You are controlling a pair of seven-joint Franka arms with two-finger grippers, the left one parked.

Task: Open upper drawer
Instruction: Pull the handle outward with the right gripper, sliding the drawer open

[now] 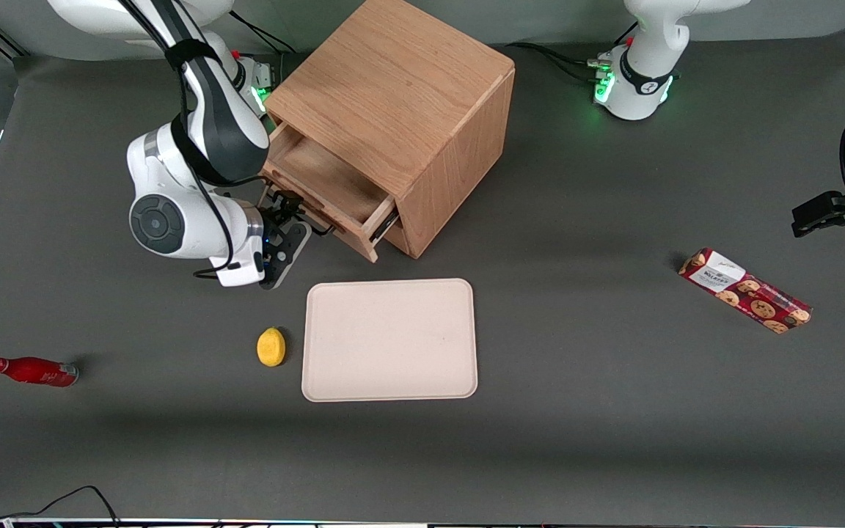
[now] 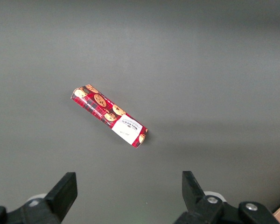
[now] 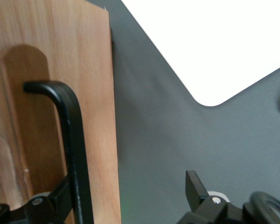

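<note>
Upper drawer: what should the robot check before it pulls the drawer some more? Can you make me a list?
1. Upper drawer slid partway out: ok.
2. Gripper in front of the drawer, at its black handle: ok.
3. Jaws shut on the handle: not ok, they stand wide open, with the bar beside one finger.
4. Tray apart from the drawer front: ok.
5. Lemon out of the drawer's way: ok.
6. How much farther the drawer can slide: cannot tell.

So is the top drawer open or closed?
Open. The upper drawer sticks out of the cabinet, showing its wooden tray. The gripper sits at the drawer's black handle, with fingers spread around the bar.
</note>
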